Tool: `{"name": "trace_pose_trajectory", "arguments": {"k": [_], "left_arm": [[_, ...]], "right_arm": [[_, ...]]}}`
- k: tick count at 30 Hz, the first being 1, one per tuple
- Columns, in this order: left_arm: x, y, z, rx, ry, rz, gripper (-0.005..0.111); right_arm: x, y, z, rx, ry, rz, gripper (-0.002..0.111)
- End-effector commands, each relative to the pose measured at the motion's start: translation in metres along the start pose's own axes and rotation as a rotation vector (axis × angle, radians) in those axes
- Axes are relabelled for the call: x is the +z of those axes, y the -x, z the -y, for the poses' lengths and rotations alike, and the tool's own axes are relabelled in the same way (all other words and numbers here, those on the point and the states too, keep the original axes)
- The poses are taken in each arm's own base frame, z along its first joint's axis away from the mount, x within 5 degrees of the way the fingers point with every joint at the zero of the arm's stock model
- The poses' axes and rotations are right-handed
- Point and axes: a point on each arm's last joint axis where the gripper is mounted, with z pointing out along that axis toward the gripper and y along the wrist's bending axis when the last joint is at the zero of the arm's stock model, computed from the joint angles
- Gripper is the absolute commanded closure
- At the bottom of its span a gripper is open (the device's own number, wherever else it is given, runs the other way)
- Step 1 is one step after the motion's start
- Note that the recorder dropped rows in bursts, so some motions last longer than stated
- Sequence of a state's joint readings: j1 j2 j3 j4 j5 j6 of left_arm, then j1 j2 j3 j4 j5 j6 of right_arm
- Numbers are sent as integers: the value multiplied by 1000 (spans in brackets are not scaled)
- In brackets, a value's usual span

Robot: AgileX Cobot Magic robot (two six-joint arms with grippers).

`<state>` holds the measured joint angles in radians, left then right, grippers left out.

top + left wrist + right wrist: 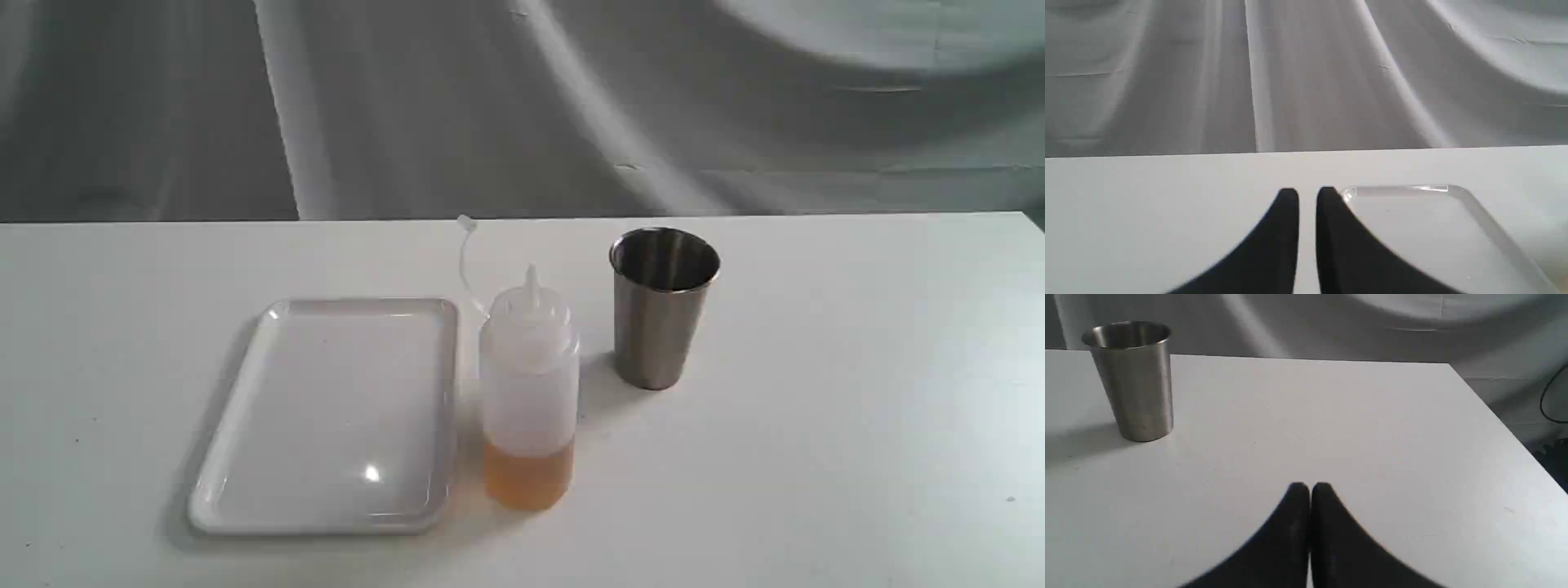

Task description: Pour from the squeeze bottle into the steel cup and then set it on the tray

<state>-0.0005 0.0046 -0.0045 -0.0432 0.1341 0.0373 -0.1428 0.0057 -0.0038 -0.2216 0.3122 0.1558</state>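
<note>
The squeeze bottle (529, 392) stands upright mid-table with amber liquid in its lower part, its cap strap (467, 261) sticking up behind it. Just left of it lies the white tray (335, 416), with nothing on it. The steel cup (661, 306) stands upright to the bottle's right and a little farther back. No arm shows in the exterior view. My left gripper (1307, 196) hovers high, short of the tray (1453, 228), its black fingers almost together with a thin slit and nothing between them. My right gripper (1310, 489) is shut and holds nothing, well away from the cup (1135, 379).
The white table's right edge (1506, 428) runs near my right gripper, with a dark cable (1549, 396) beyond it. Grey draped cloth (522, 106) hangs behind the table's far edge.
</note>
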Motion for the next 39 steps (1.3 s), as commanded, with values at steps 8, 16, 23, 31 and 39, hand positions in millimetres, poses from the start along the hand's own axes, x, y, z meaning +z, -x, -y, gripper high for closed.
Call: {"name": "trace_pose_trajectory", "arguments": {"k": [8,16,23,31,39], "left_arm": [[0,-1,0,-6,0,2,98],[0,-1,0,-6,0,2,98],[0,-1,0,-4,0,2,98],[0,-1,0,-4,0,2,98],[0,-1,0,-7,0,2,98]], "right_arm": [[0,-1,0,4,-5,2,108],[0,6,-1,5,8,84,108],[-4,27,-4,221,76,304,108],[-9,38,2,699,133,436,108],[-22,64,-2,586,165,377,108]]}}
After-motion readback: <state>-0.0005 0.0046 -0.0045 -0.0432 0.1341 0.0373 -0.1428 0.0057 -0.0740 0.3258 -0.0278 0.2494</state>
